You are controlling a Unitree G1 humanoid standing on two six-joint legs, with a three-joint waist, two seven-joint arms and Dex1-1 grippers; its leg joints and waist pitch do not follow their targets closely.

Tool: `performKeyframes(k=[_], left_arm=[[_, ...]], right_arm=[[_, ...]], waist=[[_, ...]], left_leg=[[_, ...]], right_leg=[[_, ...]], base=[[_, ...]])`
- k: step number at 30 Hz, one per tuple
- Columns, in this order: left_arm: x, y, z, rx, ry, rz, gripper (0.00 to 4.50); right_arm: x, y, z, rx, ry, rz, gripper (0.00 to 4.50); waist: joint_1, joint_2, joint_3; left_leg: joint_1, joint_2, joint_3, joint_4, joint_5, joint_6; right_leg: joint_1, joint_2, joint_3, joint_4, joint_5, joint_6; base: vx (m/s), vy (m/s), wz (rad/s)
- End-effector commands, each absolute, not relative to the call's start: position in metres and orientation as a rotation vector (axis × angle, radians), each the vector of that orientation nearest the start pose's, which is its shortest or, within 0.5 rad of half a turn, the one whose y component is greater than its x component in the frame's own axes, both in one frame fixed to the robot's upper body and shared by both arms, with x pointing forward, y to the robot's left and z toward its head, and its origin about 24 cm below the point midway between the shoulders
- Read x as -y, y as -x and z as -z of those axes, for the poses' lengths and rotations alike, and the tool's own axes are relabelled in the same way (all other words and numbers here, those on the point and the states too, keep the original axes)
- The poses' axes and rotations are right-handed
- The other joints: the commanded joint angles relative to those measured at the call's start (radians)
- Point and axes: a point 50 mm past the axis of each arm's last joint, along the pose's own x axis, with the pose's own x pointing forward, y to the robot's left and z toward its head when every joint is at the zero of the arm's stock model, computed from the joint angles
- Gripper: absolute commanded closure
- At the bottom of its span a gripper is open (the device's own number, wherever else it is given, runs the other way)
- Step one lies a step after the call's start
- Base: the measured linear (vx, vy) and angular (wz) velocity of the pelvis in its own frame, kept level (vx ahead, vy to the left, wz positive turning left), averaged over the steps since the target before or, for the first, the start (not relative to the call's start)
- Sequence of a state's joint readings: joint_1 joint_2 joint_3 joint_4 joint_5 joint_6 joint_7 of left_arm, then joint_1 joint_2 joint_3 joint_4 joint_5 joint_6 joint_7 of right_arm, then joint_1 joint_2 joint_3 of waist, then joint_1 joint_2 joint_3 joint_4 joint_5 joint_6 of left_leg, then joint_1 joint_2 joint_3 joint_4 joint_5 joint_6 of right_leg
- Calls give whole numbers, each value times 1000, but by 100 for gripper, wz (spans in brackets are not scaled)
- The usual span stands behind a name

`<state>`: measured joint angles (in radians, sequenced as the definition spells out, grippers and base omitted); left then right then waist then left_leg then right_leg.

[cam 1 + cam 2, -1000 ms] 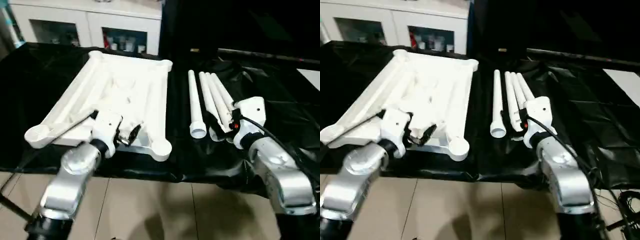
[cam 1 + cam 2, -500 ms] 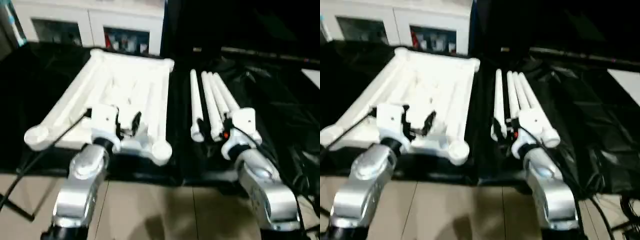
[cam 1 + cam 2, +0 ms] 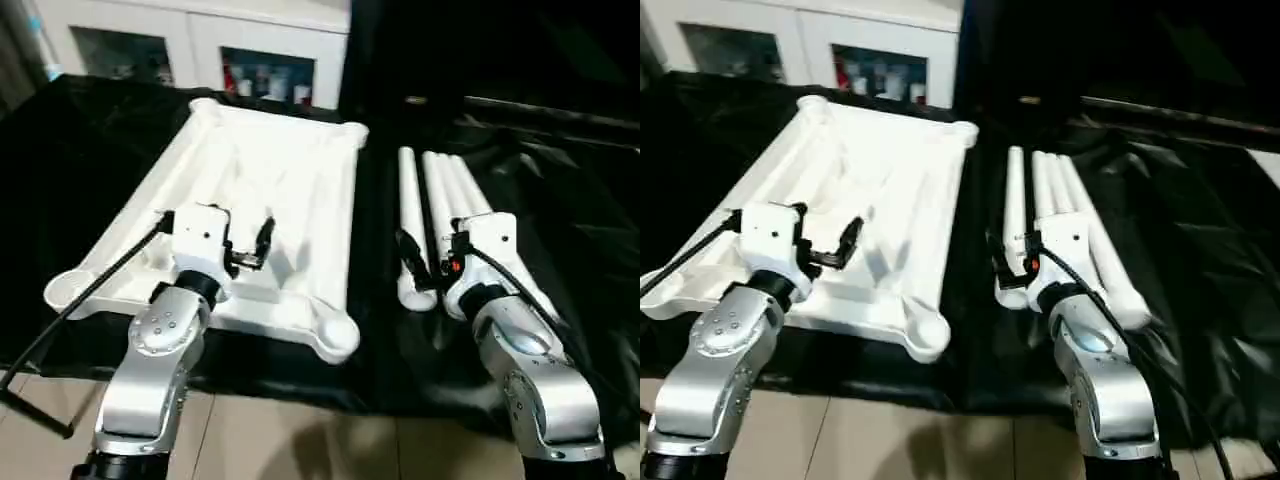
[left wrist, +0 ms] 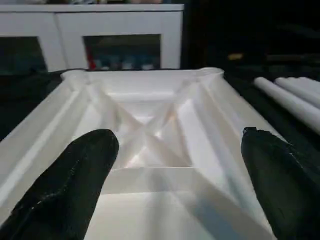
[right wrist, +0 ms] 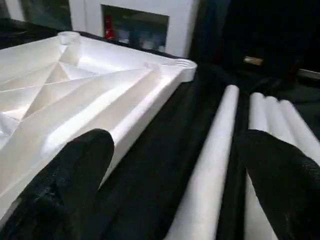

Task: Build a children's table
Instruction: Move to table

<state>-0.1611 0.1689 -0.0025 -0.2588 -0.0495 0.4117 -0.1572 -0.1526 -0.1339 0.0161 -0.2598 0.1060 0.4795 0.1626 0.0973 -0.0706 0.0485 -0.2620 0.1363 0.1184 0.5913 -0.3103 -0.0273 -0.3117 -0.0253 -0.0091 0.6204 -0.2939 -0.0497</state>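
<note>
Since a second ago both arms have swung to the left: the left gripper (image 3: 250, 245) is now sitting over the middle of the tabletop's near half instead of hanging at its near edge, and the right gripper (image 3: 425, 260) is now over the near ends of the legs rather than just the right-hand ones. Tabletop and legs are lying where they were.

Head views: the tabletop (image 3: 290, 170) is lying ribbed side up on the black cloth (image 3: 100, 130), on the robot's left, round sockets showing at all four corners. The four legs (image 3: 445, 200) are lying side by side just to its right, apart from it, running away from the robot. White cabinet (image 3: 200, 40) is standing behind the table.

Left wrist view: both black fingers (image 4: 70, 185) are standing wide apart, gripping nothing, hovering above the crossed ribs of the tabletop (image 4: 150, 135). Leg tubes (image 4: 295, 100) are showing off to one side.

Right wrist view: fingers (image 5: 65, 185) are spread wide, nothing between them but black cloth and one leg (image 5: 212, 165); the other legs are lying just beside it, the tabletop's rim (image 5: 150, 80) across the dark gap.
</note>
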Motion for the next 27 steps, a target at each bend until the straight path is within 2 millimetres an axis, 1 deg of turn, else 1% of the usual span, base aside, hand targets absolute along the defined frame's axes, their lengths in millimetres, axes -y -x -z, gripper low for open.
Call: performKeyframes(k=[1,2,3,4,5,6,7,8,9,10,11,12,13,14,15,16,17,18,19,20,21,22,23,24,25,26,27], left_arm=[[-153,-274,-107,-1,-124,207,0],[-153,-274,-107,-2,-125,208,0],[-153,-274,-107,-3,-126,213,0],[-153,-274,-107,-3,-126,215,0],[-153,-274,-107,-4,-127,220,0],[-153,-274,-107,-5,-128,224,0],[-153,-274,-107,-5,-131,231,0],[-153,-274,-107,-5,-133,232,0],[-153,-274,-107,-5,-133,233,0],[-153,-274,-108,-5,-133,234,0],[-153,-274,-108,-7,-131,240,0],[-153,-274,-108,-8,-131,243,0],[-152,-274,-107,-9,-131,245,0],[-152,-274,-107,-9,-132,246,0],[-152,-274,-107,-9,-132,248,0],[-152,-274,-107,-10,-133,251,0],[-152,-274,-107,-12,-133,257,0],[-152,-274,-107,-12,-132,258,0],[-152,-274,-107,-13,-139,273,0],[-152,-273,-107,-13,-144,283,0],[-151,-273,-106,-13,-147,292,0],[-151,-273,-106,-14,-147,295,0],[-151,-273,-106,-15,-155,321,0],[-151,-273,-106,-15,-156,322,0],[-151,-272,-105,-21,-158,338,0],[-151,-272,-105,-21,-158,338,0],[-151,-271,-104,-28,-162,354,0]], right_arm=[[144,-273,-98,-78,80,-261,5],[143,-273,-97,-77,93,-267,5],[141,-272,-97,-73,113,-284,5],[141,-271,-97,-70,100,-281,5],[142,-271,-96,-85,59,-268,5],[143,-271,-96,-88,50,-255,5],[145,-271,-96,-89,59,-247,5],[145,-271,-96,-87,68,-249,5],[145,-271,-96,-87,70,-250,5],[146,-271,-96,-83,74,-248,5],[147,-271,-97,-75,75,-244,5],[148,-271,-98,-73,76,-245,5],[148,-270,-97,-77,48,-242,5],[148,-270,-97,-79,33,-241,5],[148,-269,-97,-82,36,-247,5],[148,-268,-97,-83,49,-251,5],[148,-267,-98,-81,73,-249,5],[148,-267,-98,-81,75,-248,5],[149,-266,-98,-78,59,-230,5],[150,-265,-98,-78,44,-221,5],[150,-265,-99,-79,40,-217,5],[151,-264,-99,-79,39,-216,5],[152,-263,-101,-78,32,-207,5],[153,-263,-101,-78,30,-206,5],[154,-261,-102,-77,26,-196,5],[154,-261,-102,-77,26,-196,5],[155,-261,-102,-76,29,-190,5]], waist=[[2,-9,-59],[22,-1,-55],[26,4,-64],[35,26,-51],[12,43,-51],[-18,82,-62],[-40,82,-57],[-43,66,-61],[-43,66,-61],[-38,49,-51],[-34,33,-35],[-30,5,-30],[19,-21,-12],[33,-32,-31],[33,-32,-31],[55,-28,-15],[93,3,-5],[86,4,5],[73,72,-17],[38,88,-2],[15,62,-54],[14,70,-61],[8,77,-41],[-2,65,-46],[-27,25,-54],[-24,3,-57],[-9,-13,-45]], left_leg=[[-41,-40,-29,2,349,396],[-121,-74,-25,31,291,434],[-154,-61,-31,61,243,432],[-192,-13,-59,84,193,353],[-147,20,-73,25,225,304],[14,80,-109,-17,230,246],[110,163,-209,-31,218,451],[106,169,-196,-28,259,469],[106,169,-196,-28,259,469],[53,121,-129,-61,199,432],[29,65,-74,-69,130,388],[10,30,-47,-57,52,340],[-25,-53,-6,48,-81,218],[-57,-46,-26,122,-50,135],[-57,-46,-26,122,-50,135],[-58,-61,-15,131,-74,-25],[-42,-50,-21,137,-58,-82],[-46,-46,-29,125,-66,-95],[34,2,-45,-34,-54,-117],[71,92,-96,-92,-141,-84],[113,145,-164,-103,-120,37],[110,157,-165,-86,-29,144],[61,120,-117,-95,44,193],[68,97,-106,-88,62,245],[71,2,-54,-40,118,304],[44,-31,-24,-30,77,280],[-22,-69,-9,6,21,249]], right_leg=[[94,-28,22,-27,296,-147],[156,-65,37,-55,314,-117],[186,-119,56,-80,312,-120],[202,-178,49,-110,287,-101],[173,-123,-37,-101,223,-79],[58,-37,-77,-18,94,-60],[-110,-38,-69,135,-150,49],[-141,-50,-58,149,-114,72],[-141,-50,-58,149,-114,72],[-143,-51,-53,139,15,84],[-123,-61,-32,56,107,34],[-82,-82,3,-11,92,23],[-7,-154,115,-137,-404,35],[58,-207,174,-145,-625,-78],[58,-207,174,-145,-625,-78],[87,-117,258,-125,-428,-303],[62,-80,297,-136,-296,-331],[54,-47,306,-141,-282,-306],[-20,79,221,-89,-241,-64],[-122,71,127,33,-256,2],[-139,13,53,119,-169,13],[-183,-33,-6,150,-48,42],[-184,-36,-45,149,45,54],[-185,-40,-51,127,79,49],[-143,-75,-25,9,170,-26],[-90,-92,4,-14,148,-49],[-8,-128,64,-65,-9,-105]], base=[[90,-11,18],[65,11,33],[44,35,62],[44,35,62],[24,31,82],[64,-42,49],[64,-42,49],[99,-75,10],[63,-22,8],[63,-22,8],[54,-45,1],[49,-101,7],[49,-101,7],[66,-98,17],[92,-71,-5],[92,-71,-5],[86,-44,-23],[74,1,-32],[74,1,-32],[20,54,-43],[50,33,-16],[50,33,-16],[113,9,12],[115,10,8],[115,10,8],[158,-43,4],[135,-62,8]])
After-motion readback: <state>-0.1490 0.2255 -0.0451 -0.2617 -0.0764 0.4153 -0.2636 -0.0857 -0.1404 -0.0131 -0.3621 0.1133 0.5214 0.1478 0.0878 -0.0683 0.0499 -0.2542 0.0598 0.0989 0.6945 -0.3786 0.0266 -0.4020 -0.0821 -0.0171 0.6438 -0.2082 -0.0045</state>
